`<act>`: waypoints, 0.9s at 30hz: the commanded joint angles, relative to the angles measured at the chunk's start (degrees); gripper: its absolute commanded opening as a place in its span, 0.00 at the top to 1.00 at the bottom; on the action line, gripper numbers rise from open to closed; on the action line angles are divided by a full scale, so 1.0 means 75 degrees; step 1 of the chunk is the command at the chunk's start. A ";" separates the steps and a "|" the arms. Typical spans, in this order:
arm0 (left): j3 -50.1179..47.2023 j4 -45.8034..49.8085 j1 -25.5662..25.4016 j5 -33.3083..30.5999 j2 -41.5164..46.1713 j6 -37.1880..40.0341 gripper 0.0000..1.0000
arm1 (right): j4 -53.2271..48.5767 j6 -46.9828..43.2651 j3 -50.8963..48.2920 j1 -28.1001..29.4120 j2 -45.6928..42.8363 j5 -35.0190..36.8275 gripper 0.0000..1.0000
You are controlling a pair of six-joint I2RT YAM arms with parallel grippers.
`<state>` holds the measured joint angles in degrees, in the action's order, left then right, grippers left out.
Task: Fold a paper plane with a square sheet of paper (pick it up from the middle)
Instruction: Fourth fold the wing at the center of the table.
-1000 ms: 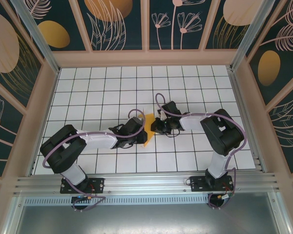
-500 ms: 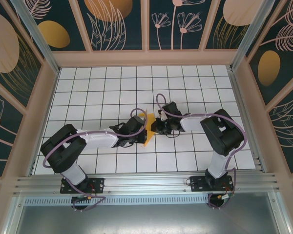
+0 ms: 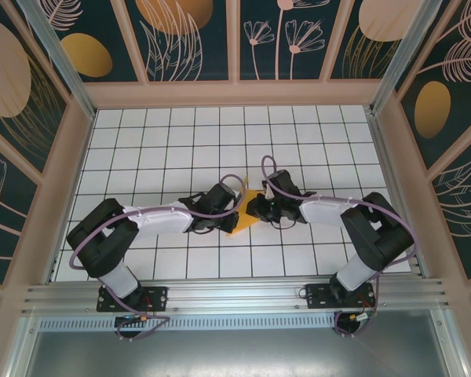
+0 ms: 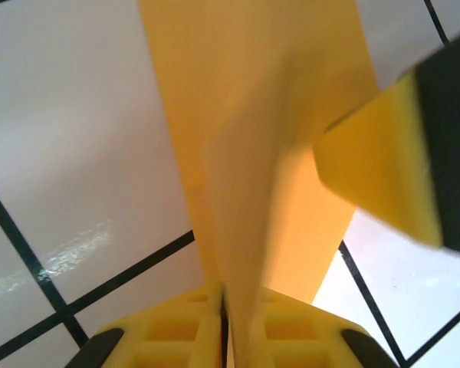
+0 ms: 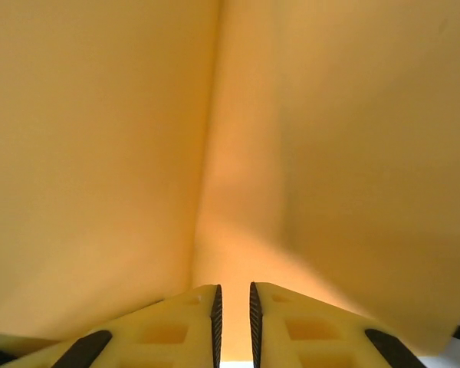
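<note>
folded paper (image 3: pixel 243 223) mid desk (image 3: pixel 165 141) between your arms, left jaws clamped on its edge, right jaws nearly shut at its crease, can't tell if gripping

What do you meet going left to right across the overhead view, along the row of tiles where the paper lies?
left arm's elbow → left claw → folded orange paper → right claw → right arm's elbow

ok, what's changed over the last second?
The right arm swung its elbow out rightward; the left arm barely moved. The folded orange-yellow paper sheet stayed between them and shows wider from above. Same: left gripper and right gripper flank it. Left jaws are shut on it now.
</note>
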<state>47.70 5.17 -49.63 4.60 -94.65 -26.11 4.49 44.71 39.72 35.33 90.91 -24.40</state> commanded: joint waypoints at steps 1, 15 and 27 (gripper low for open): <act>0.0178 0.0179 -0.0039 0.0414 -0.0047 0.0312 0.81 | -0.0391 -0.0376 0.0099 -0.0234 -0.0190 0.0056 0.78; -0.0026 -0.0150 -0.0036 0.0295 0.0397 -0.0378 0.74 | -0.0102 -0.0585 0.0377 -0.0255 0.0385 -0.0549 0.83; -0.0088 -0.0247 -0.0039 0.0338 0.0011 -0.0433 0.90 | -0.0277 -0.0629 0.0446 -0.0247 0.0225 -0.0463 0.83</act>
<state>47.55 3.84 -49.63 7.25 -93.19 -29.19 3.42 40.91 41.56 33.34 93.19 -27.46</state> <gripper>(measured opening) 0.104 0.166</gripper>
